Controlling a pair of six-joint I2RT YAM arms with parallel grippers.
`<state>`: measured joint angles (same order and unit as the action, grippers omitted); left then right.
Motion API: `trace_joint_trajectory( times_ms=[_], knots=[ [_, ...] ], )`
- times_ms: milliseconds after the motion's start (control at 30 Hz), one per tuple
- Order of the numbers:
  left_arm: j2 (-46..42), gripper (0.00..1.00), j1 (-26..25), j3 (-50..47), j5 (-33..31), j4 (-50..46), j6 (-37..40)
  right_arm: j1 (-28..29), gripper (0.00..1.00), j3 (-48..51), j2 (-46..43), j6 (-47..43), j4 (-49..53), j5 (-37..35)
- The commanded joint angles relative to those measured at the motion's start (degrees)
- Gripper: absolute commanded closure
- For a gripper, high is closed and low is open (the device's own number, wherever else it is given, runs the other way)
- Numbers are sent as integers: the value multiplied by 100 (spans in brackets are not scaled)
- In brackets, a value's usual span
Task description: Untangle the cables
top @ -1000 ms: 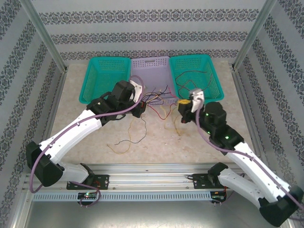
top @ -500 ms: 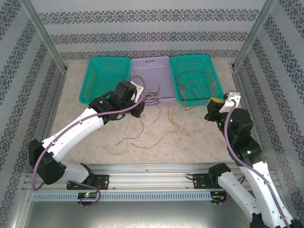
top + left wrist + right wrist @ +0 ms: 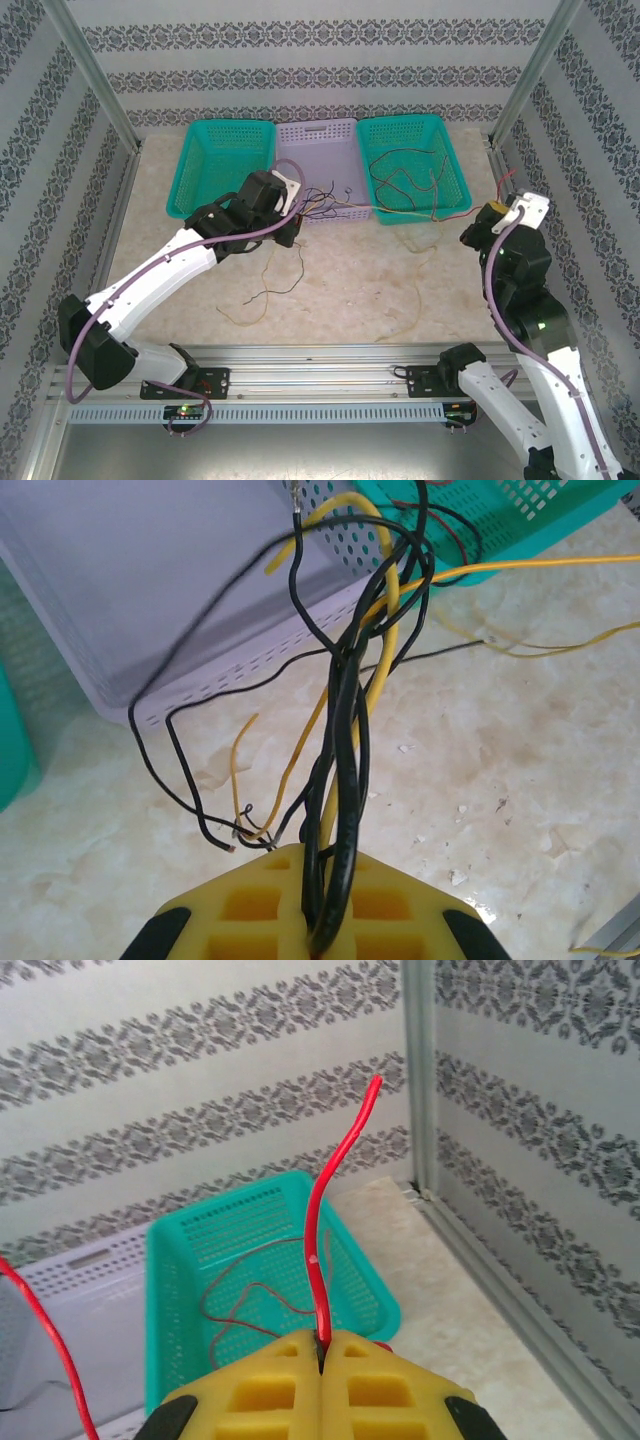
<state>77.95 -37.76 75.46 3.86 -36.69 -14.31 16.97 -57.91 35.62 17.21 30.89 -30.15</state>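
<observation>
Beige marbled table point(image 3: 340, 330), patterned wallpaper point(image 3: 320, 60) on the walls, three baskets in a row at the far edge. Left gripper point(image 3: 322, 925): yellow pads closed tight on a twisted bundle of black and yellow cables point(image 3: 345, 740), just on the near side of the lavender basket point(image 3: 110, 570), which sits mid-row. From the pads the bundle rises, twists, then fans out. Black loops sag to the left and free ends spread against the lavender basket's near wall. One yellow lead runs off right across the near wall of the right teal basket point(image 3: 400, 120). Right gripper point(image 3: 322, 1355): pads pressed together on a red cable point(image 3: 322, 1230), short free end sticking up above them. It is raised off the table close to the right wall, well apart from the bundle. In the top view a thin red-orange line runs straight left from this gripper along the near side of the right teal basket toward the bundle; can't tell if it's the same cable. Dark red wire point(image 3: 405, 180) lies looped inside that basket. On the table there is a thin yellow strand point(image 3: 415, 300) right of centre and a thin black-and-yellow strand point(image 3: 262, 298) left of centre, beside the left arm. Left teal basket point(image 3: 230, 123) is at the far left of the row.
</observation>
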Motion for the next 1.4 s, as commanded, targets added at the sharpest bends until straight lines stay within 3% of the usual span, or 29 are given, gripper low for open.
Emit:
trace_joint_trajectory(
  times_ms=[0,333,633,767,967,1200,1367],
  knots=[
    [-670,100,67,-189,35,424,55,-36,100,23,317,-282,329,-547],
    [-2216,100,84,-1137,361,1638,129,-45,100,574,1236,-167,-32,-574],
    [-2781,100,163,-1431,705,2052,77,-116,100,515,2373,-213,-259,-680],
    [-2985,100,183,-1488,121,2016,153,-239,100,466,2696,-236,-253,-922],
    [-3538,100,327,-1698,-1260,2093,90,-399,100,354,3292,-54,-109,-1138],
    [-3966,100,440,-1843,-2413,2122,134,-676,100,267,3671,196,-1,-1063],
    [-3830,100,460,-1823,-1979,2105,168,-708,100,160,3508,258,-7,-815]
  ],
)
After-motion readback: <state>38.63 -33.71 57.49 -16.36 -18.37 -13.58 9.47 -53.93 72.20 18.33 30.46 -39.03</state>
